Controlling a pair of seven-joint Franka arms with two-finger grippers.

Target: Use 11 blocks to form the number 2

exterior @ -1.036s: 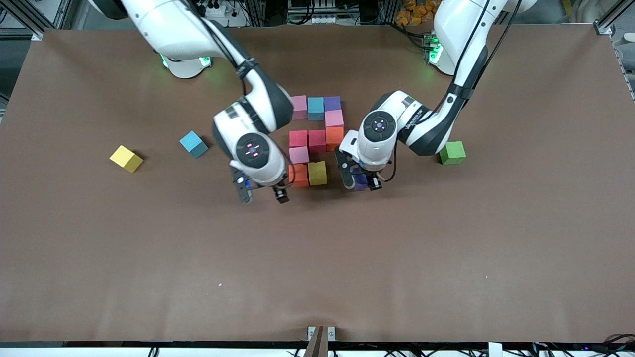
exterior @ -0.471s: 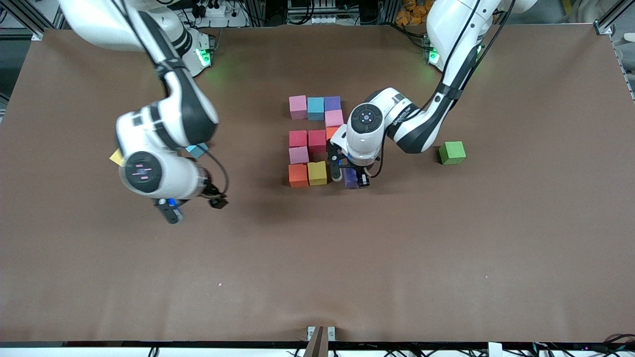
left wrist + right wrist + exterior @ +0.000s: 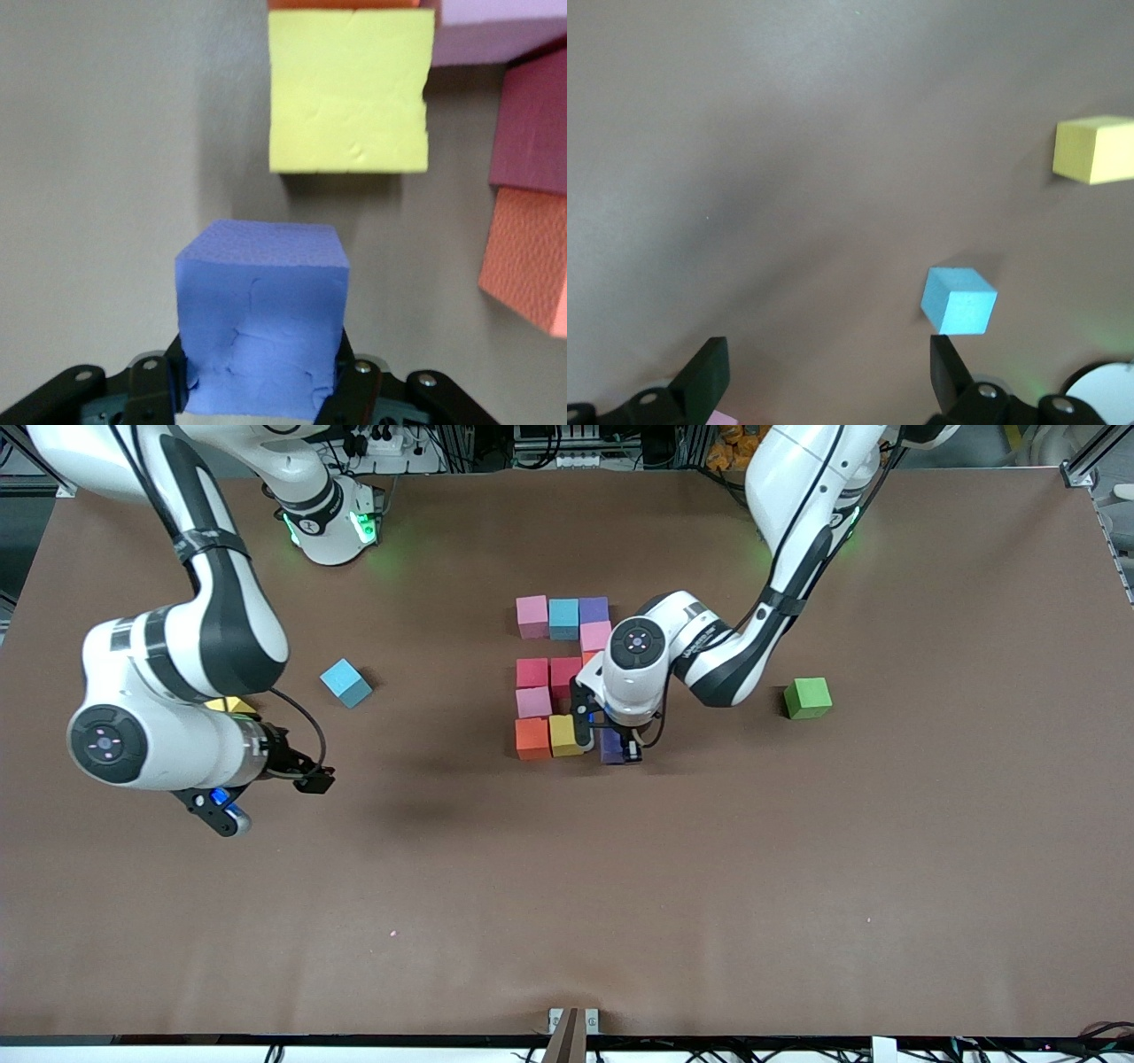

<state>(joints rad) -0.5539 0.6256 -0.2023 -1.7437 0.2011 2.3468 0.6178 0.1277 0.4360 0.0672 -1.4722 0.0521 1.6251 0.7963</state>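
Fingers of the left gripper are pinched on a purple cube, matte, pitted foam, just beside the yellow cube closing the number 2's lowest row. Right gripper is spread wide, waiting empty near a stray blue cube.

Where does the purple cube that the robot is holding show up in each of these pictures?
Front view: the purple cube sits in the left gripper, beside the digit's yellow cube, in the row nearest the camera.
Left wrist view: the same cube fills the lower middle, clamped between the fingers.
Right wrist view: not in it.
Shared landmark: that yellow cube, seen in the front and left wrist views.
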